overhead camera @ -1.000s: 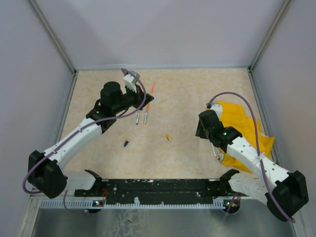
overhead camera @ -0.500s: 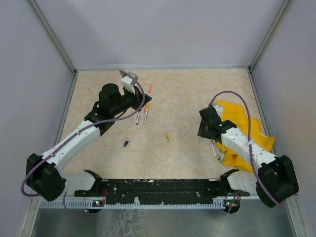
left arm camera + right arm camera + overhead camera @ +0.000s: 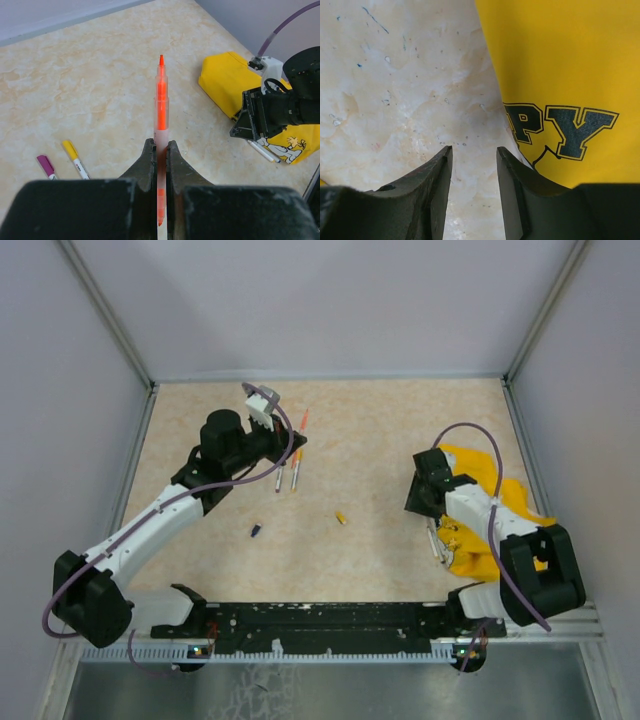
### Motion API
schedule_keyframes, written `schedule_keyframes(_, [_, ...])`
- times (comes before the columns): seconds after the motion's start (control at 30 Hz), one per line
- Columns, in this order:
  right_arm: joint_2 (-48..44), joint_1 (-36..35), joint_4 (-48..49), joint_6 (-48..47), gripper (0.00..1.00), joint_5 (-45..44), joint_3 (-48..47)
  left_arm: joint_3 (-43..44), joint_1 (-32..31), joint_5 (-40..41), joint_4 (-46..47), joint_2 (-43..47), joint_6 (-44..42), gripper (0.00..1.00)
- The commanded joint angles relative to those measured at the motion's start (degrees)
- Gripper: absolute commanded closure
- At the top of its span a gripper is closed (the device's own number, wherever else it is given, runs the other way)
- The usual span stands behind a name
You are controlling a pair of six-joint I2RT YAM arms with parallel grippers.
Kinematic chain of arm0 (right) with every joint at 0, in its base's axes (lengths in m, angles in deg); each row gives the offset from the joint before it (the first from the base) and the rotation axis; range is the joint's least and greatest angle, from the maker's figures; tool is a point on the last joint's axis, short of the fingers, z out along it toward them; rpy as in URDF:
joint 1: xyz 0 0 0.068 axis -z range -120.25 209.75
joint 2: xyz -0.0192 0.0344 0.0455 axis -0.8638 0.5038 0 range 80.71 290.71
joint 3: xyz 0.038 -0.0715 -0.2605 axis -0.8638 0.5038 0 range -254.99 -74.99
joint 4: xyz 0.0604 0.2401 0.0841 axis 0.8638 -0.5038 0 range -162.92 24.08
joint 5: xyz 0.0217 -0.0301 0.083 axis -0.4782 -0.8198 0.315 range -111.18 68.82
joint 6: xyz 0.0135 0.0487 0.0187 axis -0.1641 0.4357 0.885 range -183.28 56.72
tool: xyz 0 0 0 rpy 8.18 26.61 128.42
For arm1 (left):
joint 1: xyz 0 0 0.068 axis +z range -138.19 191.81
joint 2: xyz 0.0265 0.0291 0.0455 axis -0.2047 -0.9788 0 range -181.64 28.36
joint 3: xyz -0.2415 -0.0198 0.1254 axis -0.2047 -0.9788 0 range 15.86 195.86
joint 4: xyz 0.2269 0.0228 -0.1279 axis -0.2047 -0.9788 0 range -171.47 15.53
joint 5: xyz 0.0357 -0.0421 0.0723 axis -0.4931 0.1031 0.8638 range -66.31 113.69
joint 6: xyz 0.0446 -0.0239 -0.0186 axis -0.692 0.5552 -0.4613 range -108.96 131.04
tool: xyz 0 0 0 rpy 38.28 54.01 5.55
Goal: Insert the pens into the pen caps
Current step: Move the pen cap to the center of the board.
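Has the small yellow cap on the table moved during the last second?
No. The yellow cap lies at the same spot as before, at the same distance from the dark blue cap to its left.

Crumpled yellow cloth (image 3: pixel 520 498) with black lettering, lying on right side of beige marbled surface (image 3: pixel 380 440). Pale grey walls (image 3: pixel 330 300) on 3 sides.
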State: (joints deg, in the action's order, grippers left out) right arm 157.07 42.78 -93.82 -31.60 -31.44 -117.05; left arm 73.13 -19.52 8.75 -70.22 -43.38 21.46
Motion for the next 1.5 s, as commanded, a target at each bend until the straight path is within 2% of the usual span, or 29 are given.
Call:
schedule_keyframes(0.0, [1.4,1.0,1.6,-1.8,0.58,0.0,-3.0,-0.5,0.4,0.2,1.3,1.3,-0.8,1.00])
schedule_keyframes(0.43, [3.5,1.0,-1.3,-3.9,0.53,-8.9,-4.3,-0.3,0.3,0.1,1.1,1.3,-1.1,1.00])
schedule_keyframes(0.9, [8.8,1.0,-3.6,-5.7,0.54,-7.0,-5.4,-0.3,0.4,0.1,1.0,1.3,-1.1,1.00])
schedule_keyframes(1.27, [9.6,1.0,-5.7,-6.2,0.65,-6.1,-5.7,-0.3,0.4,0.2,1.0,1.3,-1.4,1.00])
schedule_keyframes(1.47, [9.7,1.0,-5.1,-6.4,0.80,-5.7,-5.5,-0.3,0.4,0.2,0.9,1.3,-1.4,1.00])
